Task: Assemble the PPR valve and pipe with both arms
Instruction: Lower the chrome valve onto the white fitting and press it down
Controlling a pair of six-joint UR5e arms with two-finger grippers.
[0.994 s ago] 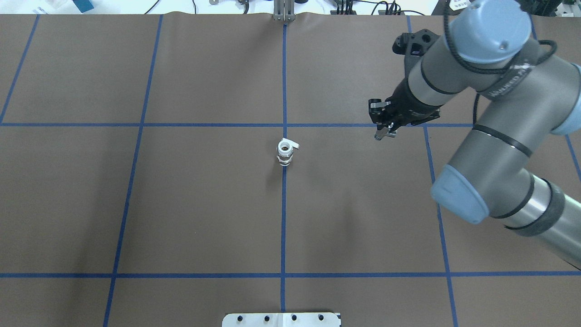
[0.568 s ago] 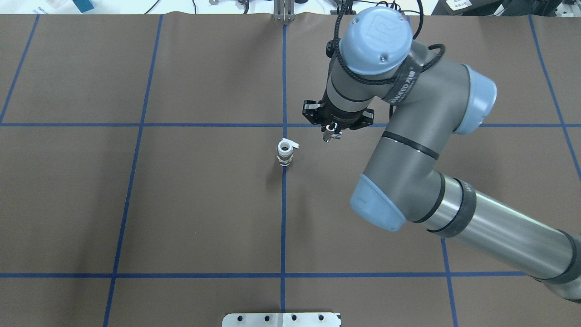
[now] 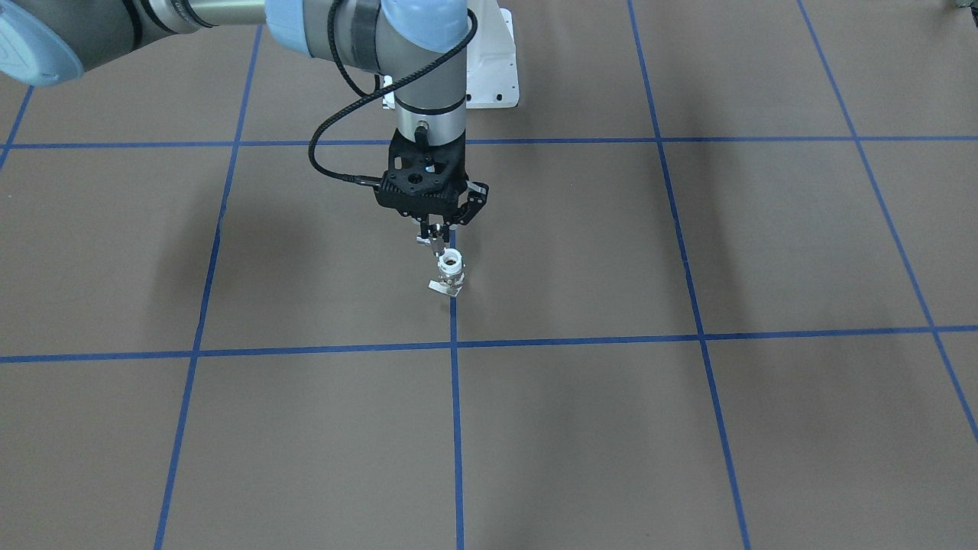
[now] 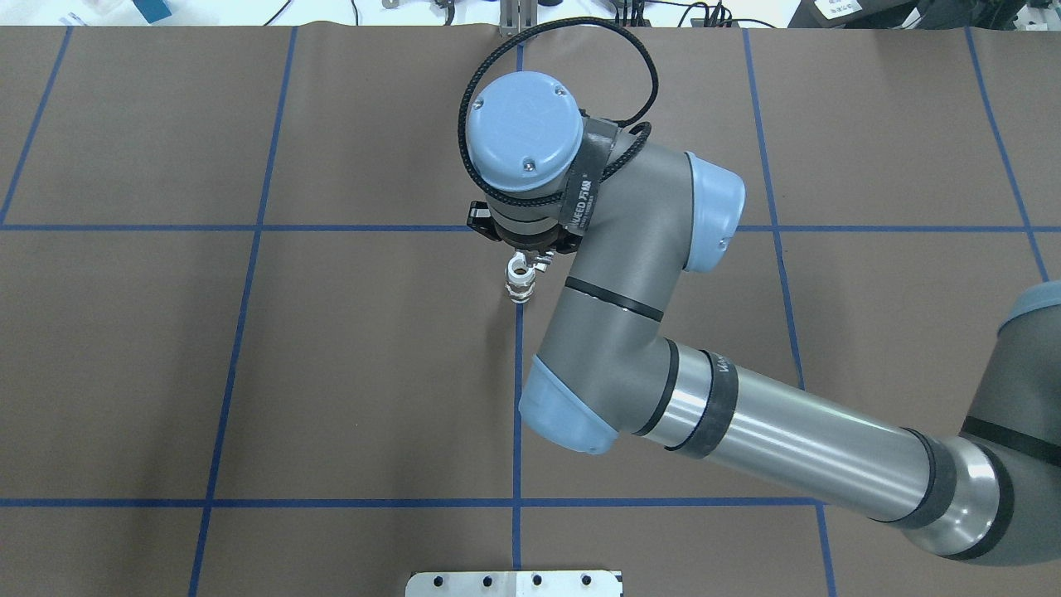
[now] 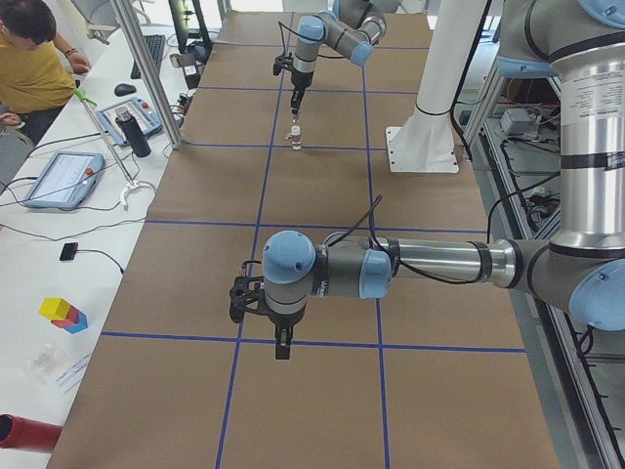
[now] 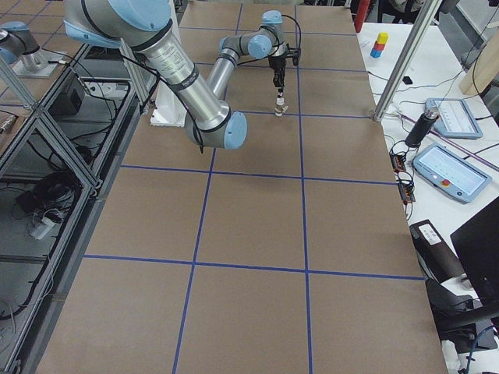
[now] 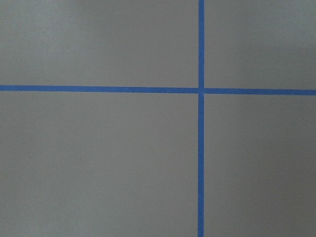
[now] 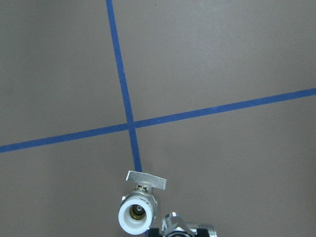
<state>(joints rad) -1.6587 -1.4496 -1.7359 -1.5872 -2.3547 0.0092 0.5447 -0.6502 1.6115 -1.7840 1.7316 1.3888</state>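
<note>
The PPR valve (image 3: 451, 269) stands upright on the blue centre line, white collar up and its flat tab (image 3: 443, 288) at the base. It also shows in the overhead view (image 4: 520, 283) and the right wrist view (image 8: 138, 213). My right gripper (image 3: 435, 234) points straight down, shut on the small chrome pipe (image 8: 177, 225), and holds it just above and beside the valve's collar. I cannot tell whether they touch. My left gripper (image 5: 281, 346) hangs over bare table far from the valve and shows only in the exterior left view, so I cannot tell if it is open or shut.
The white pedestal base (image 3: 493, 76) is behind the valve, at the table's robot-side edge (image 4: 514, 583). An aluminium post (image 4: 518, 21) stands at the far edge. Tablets and a seated person (image 5: 29, 49) are on the operators' side.
My right arm has swept left across the table with the pipe in its gripper, from the right half to directly over the valve. The valve has not moved.
</note>
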